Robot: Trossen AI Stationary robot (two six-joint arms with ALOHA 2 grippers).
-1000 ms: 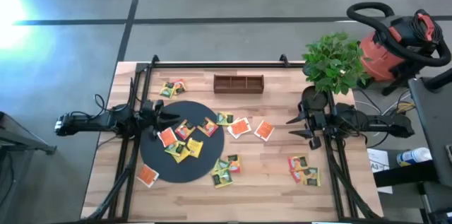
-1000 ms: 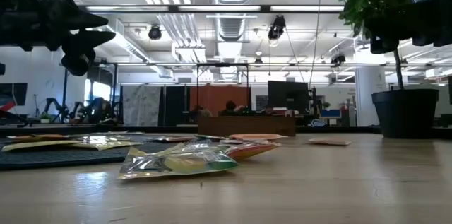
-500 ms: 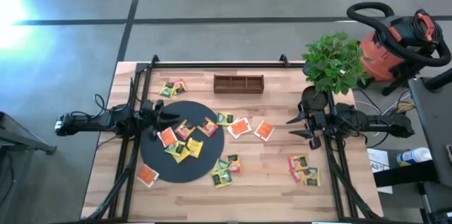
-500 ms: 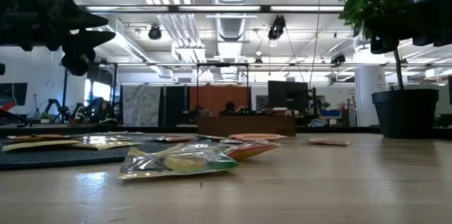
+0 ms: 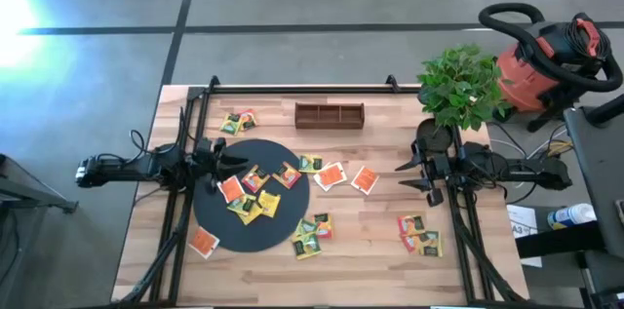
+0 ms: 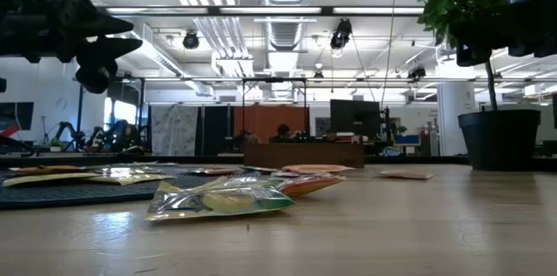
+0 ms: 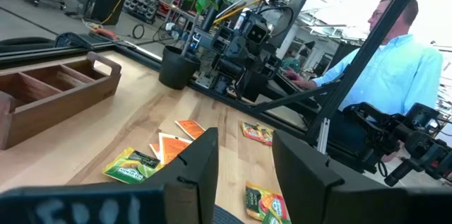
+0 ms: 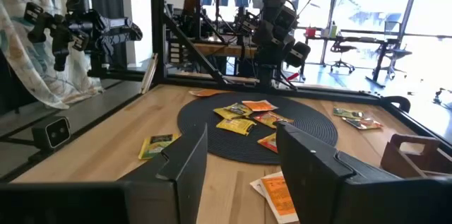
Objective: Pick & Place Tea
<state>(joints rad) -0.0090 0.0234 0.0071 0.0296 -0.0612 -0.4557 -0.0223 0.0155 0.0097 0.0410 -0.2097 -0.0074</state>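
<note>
Over black round mat (image 5: 255,207), your left gripper (image 5: 237,160) unmoved since earlier, fingers spread, empty; right gripper (image 5: 405,174) likewise spread near small square tea packets (image 5: 331,175).

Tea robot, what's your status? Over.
Left gripper and right gripper open, empty, above table. Tea packets scattered on black disc and table. Nothing blocking.

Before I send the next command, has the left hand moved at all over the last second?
No. In the high view the left hand sits at the same spot over the left edge of the black disc, below and to the left of the wooden tray as before, fingers open and empty.
</note>
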